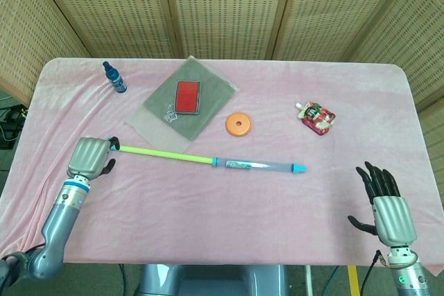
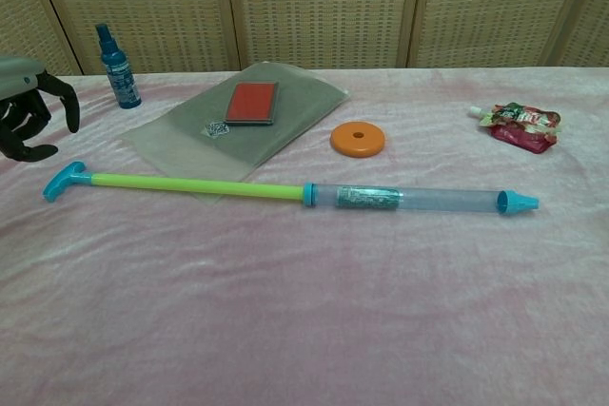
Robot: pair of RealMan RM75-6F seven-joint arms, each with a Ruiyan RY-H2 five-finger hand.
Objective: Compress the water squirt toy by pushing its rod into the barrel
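Note:
The water squirt toy lies across the middle of the pink cloth. Its clear barrel (image 1: 260,166) (image 2: 419,200) ends in a blue nozzle (image 1: 298,168) on the right. The green rod (image 1: 166,154) (image 2: 190,184) is pulled far out to the left and ends in a blue T-handle (image 2: 65,181). My left hand (image 1: 90,155) (image 2: 29,116) hovers just above and behind that handle, fingers curved downward and holding nothing. In the head view it hides most of the handle. My right hand (image 1: 388,206) stays near the front right edge with fingers spread, far from the nozzle.
A small blue spray bottle (image 1: 114,77) stands at the back left. A grey plastic bag (image 1: 208,112) with a red card (image 1: 187,96) on top lies behind the rod. An orange disc (image 1: 238,125) and a red snack pouch (image 1: 318,117) sit further right.

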